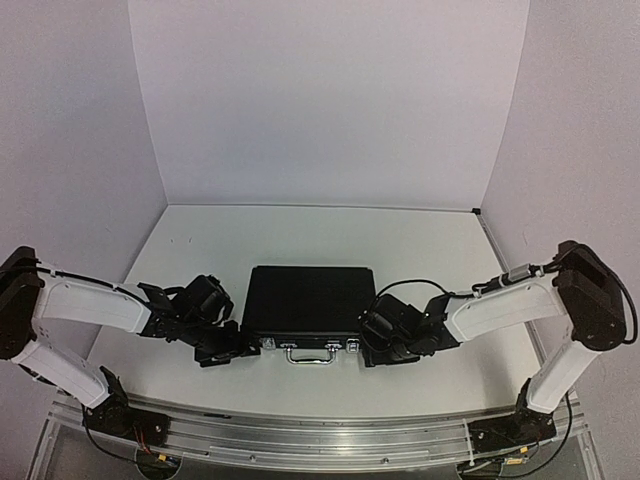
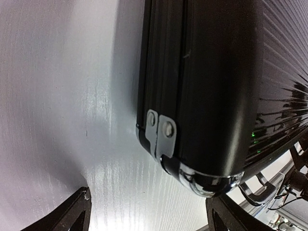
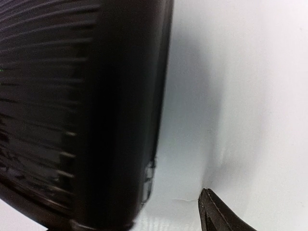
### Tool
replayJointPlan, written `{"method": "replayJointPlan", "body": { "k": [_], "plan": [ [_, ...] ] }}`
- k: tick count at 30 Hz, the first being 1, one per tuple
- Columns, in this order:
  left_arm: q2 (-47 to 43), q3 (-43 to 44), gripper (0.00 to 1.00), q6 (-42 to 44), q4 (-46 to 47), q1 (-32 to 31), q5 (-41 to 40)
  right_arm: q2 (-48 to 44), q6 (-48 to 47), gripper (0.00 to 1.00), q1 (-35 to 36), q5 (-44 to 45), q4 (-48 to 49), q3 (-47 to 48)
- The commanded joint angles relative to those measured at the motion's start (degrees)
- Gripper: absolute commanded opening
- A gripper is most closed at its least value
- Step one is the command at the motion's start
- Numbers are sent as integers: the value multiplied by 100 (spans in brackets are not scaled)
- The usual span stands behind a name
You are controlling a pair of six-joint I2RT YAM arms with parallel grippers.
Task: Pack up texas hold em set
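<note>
Item: briefcase (image 1: 305, 300), black, lid closed, flat at the middle of the desk (image 1: 420, 240)
Long axis: 9 to 3 o'clock in the top view; handle (image 1: 310, 354) on the 6 o'clock side
Left end effector (image 1: 243, 346): spread wide, at the near-left corner; case lies at its 2 o'clock
Right end effector (image 1: 373, 352): at the near-right corner, case at its 10 o'clock; only one finger shows, so I cannot tell its state
Nearer arm: both about equally close
Judgement: the coming move turns on the case lying crosswise between the two
</note>
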Motion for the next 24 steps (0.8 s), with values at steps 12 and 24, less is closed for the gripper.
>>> {"method": "replayJointPlan", "body": {
  "k": [12, 24],
  "plan": [
    [-1223, 109, 82, -629, -568, -107, -784, -1798, -79, 69, -101, -17, -67, -297],
    [-524, 232, 84, -543, 135, -106, -409, -1815, -167, 69, -104, -57, -75, -266]
  ]
}}
